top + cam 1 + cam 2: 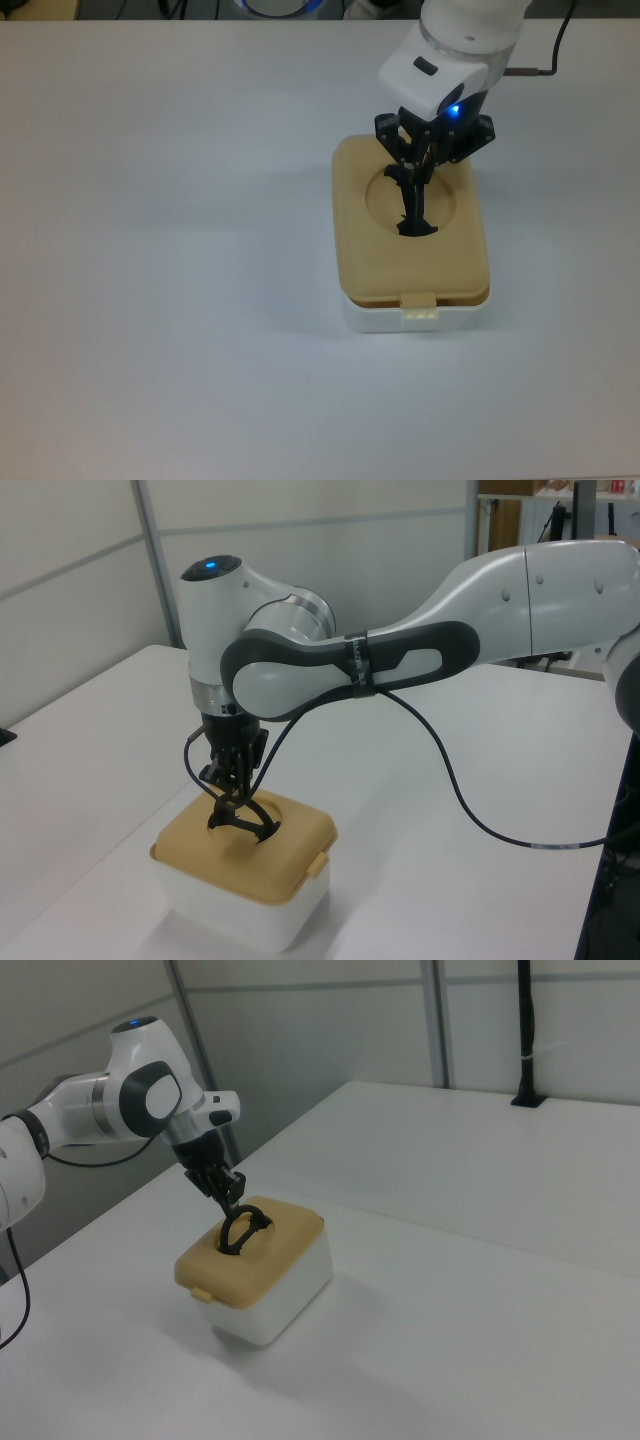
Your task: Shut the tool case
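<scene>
Tool case (413, 312) sits on the white table (160, 250), right of centre in the top view, with bare tabletop filling everything to the top view's left of it. Its white tub (235, 912) carries the beige lid (372, 262), which lies slightly askew over the rim, leaving a strip of it showing at the near edge in the top view. A small beige tab (419, 298) on the lid lines up just above a white latch tab (421, 312) on the tub's near wall (near as the top view shows it). In the lid's round recess (384, 196) a black handle (411, 205) stands upright. The tool (419, 163) comes down from above at the far end of the lid, its fingers pinched together on the top of the handle. A black cable (470, 810) trails off the arm toward the left view's right.
</scene>
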You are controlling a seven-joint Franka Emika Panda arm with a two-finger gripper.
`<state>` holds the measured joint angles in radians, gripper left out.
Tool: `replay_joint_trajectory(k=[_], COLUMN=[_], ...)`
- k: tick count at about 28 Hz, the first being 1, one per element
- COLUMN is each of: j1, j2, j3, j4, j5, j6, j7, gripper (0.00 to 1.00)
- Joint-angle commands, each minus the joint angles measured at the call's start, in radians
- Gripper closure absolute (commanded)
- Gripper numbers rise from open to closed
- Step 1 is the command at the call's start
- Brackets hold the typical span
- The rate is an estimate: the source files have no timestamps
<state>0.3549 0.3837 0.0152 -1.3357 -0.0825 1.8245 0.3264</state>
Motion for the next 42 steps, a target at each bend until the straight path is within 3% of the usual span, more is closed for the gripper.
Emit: replay_joint_trajectory(k=[1, 5, 6, 21, 31, 42], j1=[0.010, 0.010, 0.010, 0.010, 0.009, 0.007], j2=[0.023, 0.023, 0.023, 0.006, -0.058, -0.063], j3=[-0.006, -0.006, -0.006, -0.006, -0.006, -0.009], j4=[0.012, 0.012, 0.012, 0.012, 0.010, 0.009], j5=[0.000, 0.000, 0.000, 0.007, 0.012, 0.012], j6=[0.045, 0.047, 0.047, 0.021, -0.091, -0.093], j7=[0.039, 0.048, 0.051, 0.051, 0.046, 0.048], gripper=[0.80, 0.08, 0.00, 0.00, 0.00, 0.00])
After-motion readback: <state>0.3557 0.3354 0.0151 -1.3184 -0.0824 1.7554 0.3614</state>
